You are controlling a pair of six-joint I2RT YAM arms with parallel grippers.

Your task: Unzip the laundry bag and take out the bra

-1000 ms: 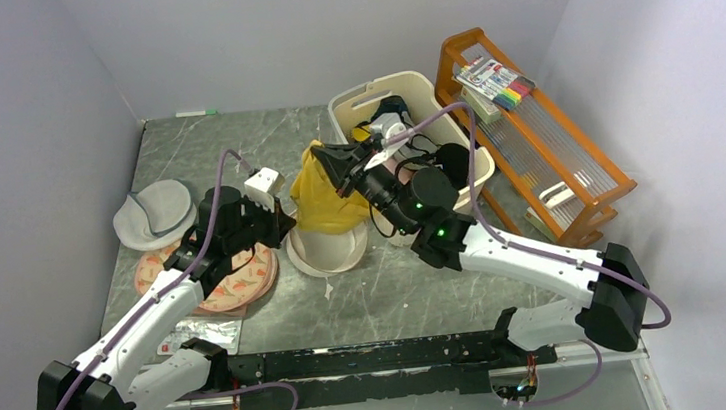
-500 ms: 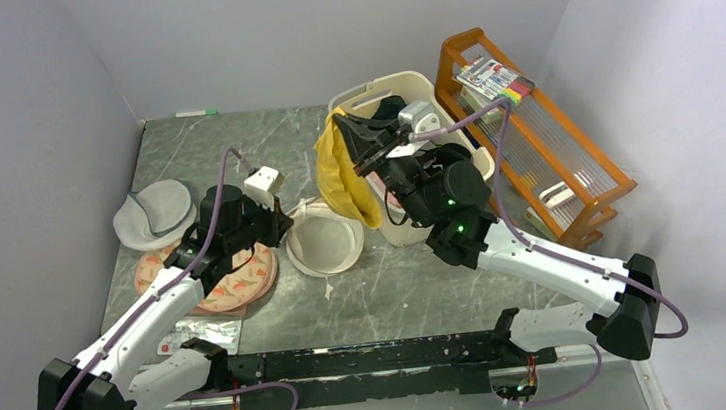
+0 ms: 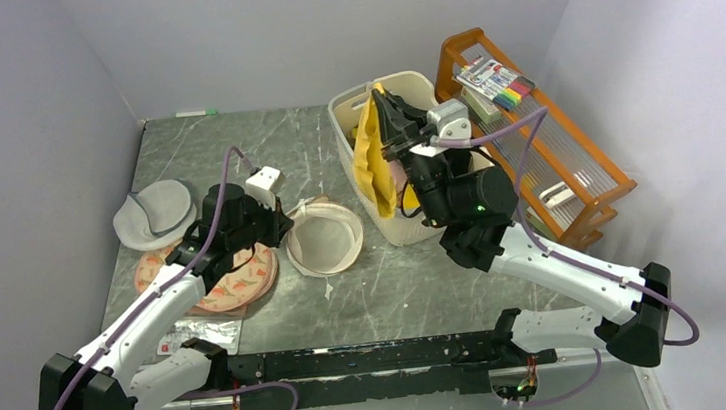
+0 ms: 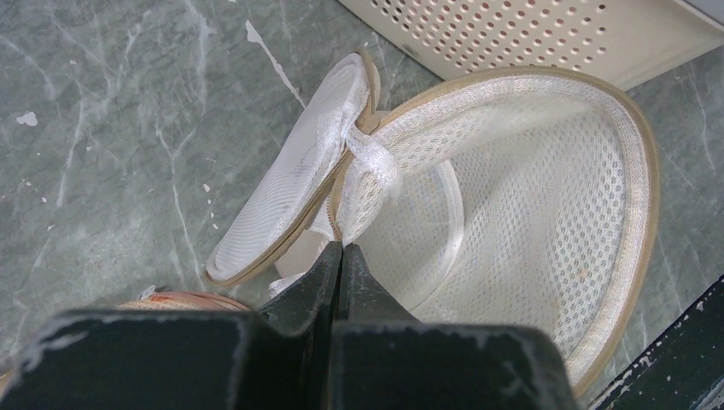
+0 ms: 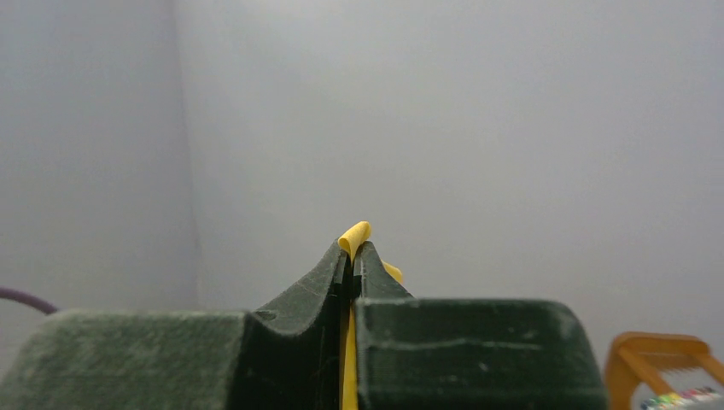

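Nearest, at 7 o'clock in the top view: a silvery packet flat on the table, print too small to read. Just beyond, at 8 o'clock, under the left arm: a round pink bag with orange-red shapes.

At the middle: the laundry bag, unzipped and lying open, lid half tilted up on the gripper's side, logo not to be made out. At its rim, from the left wrist: the left gripper, fingers pressed together, pinching white mesh beside the tan zip tape. At 10 o'clock: a plain grey round bag.

At 1 o'clock from the bag, lifted clear of it: the bra, hanging lengthwise by the left wall of the cream perforated basket. Nipped at its top edge by the right gripper, clamped tight on yellow fabric.

At 2 o'clock: a wooden rack bearing a pack of coloured markers, lettering unreadable. Farthest, at 11 o'clock by the wall: a green-capped pen.
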